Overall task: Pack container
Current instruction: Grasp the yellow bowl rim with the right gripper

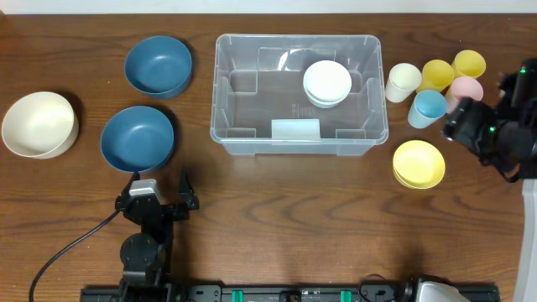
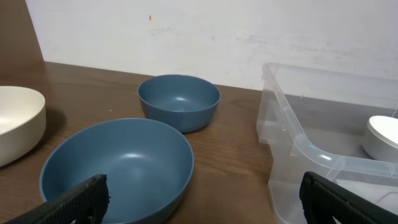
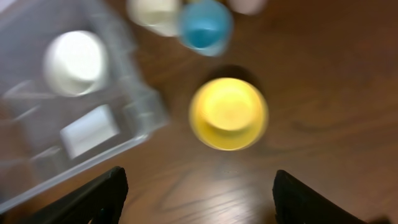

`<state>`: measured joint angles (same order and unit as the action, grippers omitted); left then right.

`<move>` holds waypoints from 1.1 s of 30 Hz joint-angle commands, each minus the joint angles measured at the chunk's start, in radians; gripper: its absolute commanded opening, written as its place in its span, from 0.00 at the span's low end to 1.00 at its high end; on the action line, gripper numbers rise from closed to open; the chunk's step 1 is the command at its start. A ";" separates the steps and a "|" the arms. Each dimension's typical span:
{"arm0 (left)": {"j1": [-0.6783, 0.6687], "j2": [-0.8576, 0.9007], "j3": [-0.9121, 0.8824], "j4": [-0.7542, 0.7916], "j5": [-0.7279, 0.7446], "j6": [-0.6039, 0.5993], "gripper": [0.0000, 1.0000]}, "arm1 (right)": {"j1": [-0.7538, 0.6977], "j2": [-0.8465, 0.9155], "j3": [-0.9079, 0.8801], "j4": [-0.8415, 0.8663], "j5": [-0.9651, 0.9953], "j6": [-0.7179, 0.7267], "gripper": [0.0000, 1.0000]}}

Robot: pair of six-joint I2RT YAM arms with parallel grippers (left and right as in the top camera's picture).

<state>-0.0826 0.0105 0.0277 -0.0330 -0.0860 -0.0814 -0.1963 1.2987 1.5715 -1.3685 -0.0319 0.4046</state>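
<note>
The clear container (image 1: pixel 225 101) stands at the table's middle, with white bowls (image 1: pixel 327 82) stacked inside and a whitish label (image 1: pixel 295 128) on its near wall. My left gripper (image 1: pixel 157 191) is open and empty, held well above the table near the front edge, just in front of a blue bowl (image 1: pixel 138 138). The left wrist view shows that bowl (image 2: pixel 118 165) and the container's corner (image 2: pixel 292 134) ahead of the open fingers (image 2: pixel 205 208). My right gripper (image 1: pixel 457 124) is open and empty, raised beside the cups. Its blurred wrist view (image 3: pixel 202 199) looks down on a yellow bowl (image 3: pixel 228 113) and the container (image 3: pixel 81 130).
A second blue bowl (image 1: pixel 158 65) and a cream bowl (image 1: pixel 39 124) sit at the left. Right of the container stand cream (image 1: pixel 403 82), blue (image 1: pixel 428 107), pink (image 1: pixel 464 90) and two yellow cups (image 1: pixel 436 74). The yellow bowl (image 1: pixel 419 164) lies nearer the front.
</note>
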 commanded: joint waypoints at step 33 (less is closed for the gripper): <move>-0.004 -0.005 -0.023 -0.033 -0.019 0.002 0.98 | -0.134 0.259 -0.721 0.622 -0.021 0.068 0.01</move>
<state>-0.0826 0.0105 0.0277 -0.0334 -0.0864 -0.0814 -0.3260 1.5536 0.8555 -0.7319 -0.0681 0.4717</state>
